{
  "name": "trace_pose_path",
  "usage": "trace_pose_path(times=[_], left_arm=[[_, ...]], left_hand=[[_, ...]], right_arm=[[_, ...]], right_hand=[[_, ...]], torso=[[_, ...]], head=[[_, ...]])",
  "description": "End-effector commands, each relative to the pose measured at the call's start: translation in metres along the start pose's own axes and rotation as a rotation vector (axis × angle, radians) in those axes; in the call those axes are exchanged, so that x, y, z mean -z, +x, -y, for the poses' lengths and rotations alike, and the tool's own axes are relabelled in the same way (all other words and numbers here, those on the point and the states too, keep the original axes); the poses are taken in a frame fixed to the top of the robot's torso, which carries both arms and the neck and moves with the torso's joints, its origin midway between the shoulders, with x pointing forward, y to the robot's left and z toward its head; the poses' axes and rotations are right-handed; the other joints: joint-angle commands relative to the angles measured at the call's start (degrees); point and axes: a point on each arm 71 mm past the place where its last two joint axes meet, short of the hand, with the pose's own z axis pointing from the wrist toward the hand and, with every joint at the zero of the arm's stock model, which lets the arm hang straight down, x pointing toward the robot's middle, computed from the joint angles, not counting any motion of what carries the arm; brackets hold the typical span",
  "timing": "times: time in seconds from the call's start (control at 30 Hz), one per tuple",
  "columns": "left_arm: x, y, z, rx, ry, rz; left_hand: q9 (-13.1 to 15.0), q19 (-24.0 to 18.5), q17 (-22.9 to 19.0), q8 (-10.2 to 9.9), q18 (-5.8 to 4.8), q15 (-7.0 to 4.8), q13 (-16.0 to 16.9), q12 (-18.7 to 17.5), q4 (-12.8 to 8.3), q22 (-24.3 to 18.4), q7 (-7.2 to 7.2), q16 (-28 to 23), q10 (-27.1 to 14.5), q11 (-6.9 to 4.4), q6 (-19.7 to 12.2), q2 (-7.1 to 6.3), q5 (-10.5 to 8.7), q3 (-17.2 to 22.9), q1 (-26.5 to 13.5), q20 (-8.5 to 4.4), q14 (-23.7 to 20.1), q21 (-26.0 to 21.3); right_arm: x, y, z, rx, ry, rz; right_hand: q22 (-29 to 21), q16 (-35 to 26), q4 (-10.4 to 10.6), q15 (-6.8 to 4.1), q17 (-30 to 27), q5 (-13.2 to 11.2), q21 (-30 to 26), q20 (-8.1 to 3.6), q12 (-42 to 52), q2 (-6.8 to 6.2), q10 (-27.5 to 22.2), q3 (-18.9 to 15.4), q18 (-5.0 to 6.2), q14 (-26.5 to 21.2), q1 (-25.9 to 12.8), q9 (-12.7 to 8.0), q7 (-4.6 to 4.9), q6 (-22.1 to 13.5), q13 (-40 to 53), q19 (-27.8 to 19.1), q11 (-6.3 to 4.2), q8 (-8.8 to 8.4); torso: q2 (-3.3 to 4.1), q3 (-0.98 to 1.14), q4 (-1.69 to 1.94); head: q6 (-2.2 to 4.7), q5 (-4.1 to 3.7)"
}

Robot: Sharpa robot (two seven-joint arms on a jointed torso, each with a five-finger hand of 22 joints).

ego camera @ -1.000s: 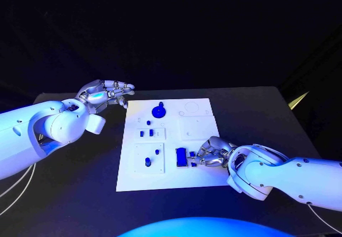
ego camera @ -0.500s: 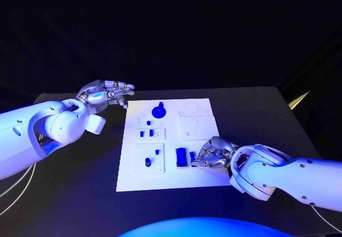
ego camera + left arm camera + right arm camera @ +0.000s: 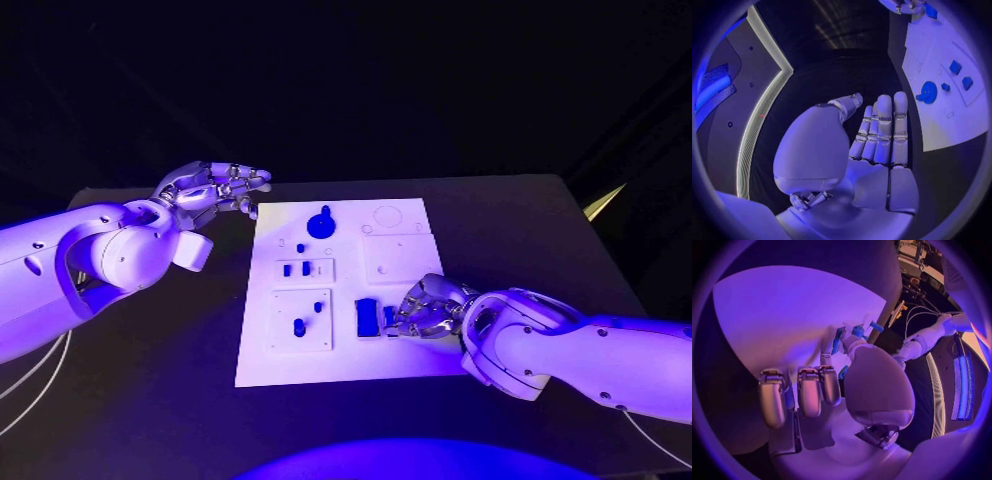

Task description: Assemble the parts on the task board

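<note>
The white task board [image 3: 346, 355] lies mid-table. At its near right my right hand [image 3: 426, 308] is over it, fingers curled down and pinching a small blue part [image 3: 389, 318] right beside a long blue block [image 3: 368, 317]. The right wrist view shows a sliver of that small blue part [image 3: 842, 372] between finger and thumb. My left hand [image 3: 214, 190] hovers off the board's far left corner. In the left wrist view my left hand [image 3: 879, 135] has straight fingers and holds nothing.
A round blue part [image 3: 322, 224] stands at the board's far end, with small blue pieces [image 3: 296, 269] and another [image 3: 300, 326] down the left column. White inserts [image 3: 392, 258] fill the right column. Bare black table [image 3: 548, 230] surrounds the board.
My right hand has stayed beside the long blue block. The left hand has stayed where it was.
</note>
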Motion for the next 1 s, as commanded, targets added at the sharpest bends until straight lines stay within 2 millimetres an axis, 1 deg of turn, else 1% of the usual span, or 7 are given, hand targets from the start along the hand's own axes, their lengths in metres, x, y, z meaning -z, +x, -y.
trace_pose_path(times=[0.03, 0.47, 0.67, 0.87, 0.93, 0.97, 1.0], left_arm=[[0.0, 0.002, 0.001, 0.008, 0.005, -0.016], [0.0, 0.001, 0.001, 0.007, 0.005, -0.011], [0.0, 0.001, 0.0, 0.01, 0.006, -0.01], [0.0, 0.0, -0.003, 0.021, 0.024, 0.017], [-0.001, -0.001, -0.004, 0.026, 0.042, 0.037], [-0.001, -0.002, -0.004, 0.028, 0.052, 0.046], [-0.002, -0.002, -0.004, 0.03, 0.063, 0.056]], left_hand=[[-0.1, 0.3, -0.1, -0.1, 0.8, 0.26, -0.1, 0.2, 0.4, -0.1, -0.09, -0.2, -0.5, 0.07, -0.4, 0.46, -0.11, -0.1, -0.2, -0.04, 0.0, -0.3], [-0.1, 0.4, -0.1, -0.1, 0.8, 0.26, -0.1, 0.3, 0.4, -0.1, -0.09, -0.1, -0.5, 0.07, -0.4, 0.52, -0.1, -0.1, -0.2, -0.03, 0.0, -0.4], [-0.1, 0.4, -0.1, -0.1, 0.8, 0.26, -0.1, 0.3, 0.5, -0.1, -0.09, -0.1, -0.5, 0.07, -0.4, 0.58, -0.1, -0.1, -0.2, -0.03, 0.0, -0.4], [-0.1, 0.4, -0.1, -0.1, 0.8, 0.27, -0.1, 0.3, 0.5, -0.2, -0.09, -0.1, -0.6, 0.08, -0.4, 0.56, -0.11, -0.2, -0.3, -0.02, 0.0, -0.4], [-0.1, 0.3, -0.1, -0.1, 0.79, 0.28, -0.1, 0.4, 0.6, -0.2, -0.17, -0.2, -0.4, 0.03, -0.4, 0.42, -0.13, -0.3, -0.3, 0.0, -0.2, -0.5], [-0.1, 0.2, -0.2, -0.1, 0.79, 0.26, -0.1, 0.5, 0.7, -0.3, -0.21, -0.3, -0.3, -0.02, -0.4, 0.37, -0.14, -0.3, -0.4, 0.01, -0.3, -0.6], [-0.1, 0.2, -0.2, -0.1, 0.79, 0.26, -0.1, 0.5, 0.7, -0.3, -0.23, -0.3, -0.2, -0.03, -0.4, 0.3, -0.15, -0.4, -0.4, 0.01, -0.4, -0.7]], right_arm=[[0.0, 0.001, 0.003, 0.029, -0.004, 0.0], [0.012, -0.01, 0.002, -0.02, -0.048, 0.022], [0.011, -0.027, -0.003, -0.099, -0.114, 0.089], [-0.006, -0.06, 0.0, -0.256, -0.241, 0.198], [-0.016, -0.072, 0.003, -0.315, -0.271, 0.229], [-0.021, -0.078, 0.005, -0.34, -0.282, 0.24], [-0.026, -0.083, 0.006, -0.363, -0.292, 0.251]], right_hand=[[15.1, 0.0, -0.2, -0.35, 11.2, -0.2, 0.3, -0.08, 0.2, 0.24, 3.9, -0.1, -0.39, 5.1, 0.3, -0.2, 0.17, -0.4, 12.4, 6.0, -0.22, -0.22], [15.1, -0.1, 3.3, -0.2, 11.0, 0.3, 0.3, 0.08, -0.3, -0.89, 3.6, -6.1, -0.39, 5.1, -1.9, -0.4, 0.32, -0.4, 12.1, 6.0, -0.05, -0.49], [15.1, -0.6, 5.0, 0.37, 9.9, 2.2, 0.3, 0.51, -2.2, 1.17, 2.8, -13.3, -0.39, 4.8, -2.3, -0.8, 1.16, -2.8, 11.3, 6.0, 0.66, -1.83], [13.8, -1.5, 4.5, 1.48, 7.9, 3.9, -4.1, 1.46, -4.6, 4.03, 1.5, -14.3, 0.49, 4.3, 2.0, -1.9, 2.68, -6.1, 10.2, 4.8, 2.03, -4.74], [11.6, -3.4, 3.3, 1.93, 4.2, 3.2, -11.9, 1.9, -10.7, 5.3, -1.7, -13.1, 1.99, 3.4, 6.1, -2.2, 3.33, -7.1, 7.2, 2.5, 2.54, -5.87], [11.6, -3.4, 3.3, 1.93, 4.2, 3.2, -11.9, 1.9, -10.7, 5.3, -1.7, -13.1, 1.99, 3.4, 6.1, -2.2, 3.33, -7.1, 7.2, 2.5, 2.54, -5.87], [9.6, -5.0, 2.9, 2.13, 1.2, 3.3, -18.6, 2.14, -15.8, 5.44, -4.6, -12.6, 3.22, 2.5, 7.7, -2.4, 3.62, -7.5, 4.6, 0.4, 2.81, -6.36]], torso=[[-0.04, -0.06, -0.04], [-0.16, -0.11, -0.2], [-0.33, -0.21, -0.2], [-1.25, -0.8, -0.5], [-1.71, -1.02, -0.65], [-1.92, -1.14, -0.71], [-2.14, -1.22, -0.78]], head=[[0.04, 0.08], [0.84, -0.05], [1.61, -0.27], [2.99, -0.32], [3.52, -0.3], [3.71, -0.25], [4.57, -0.19]])
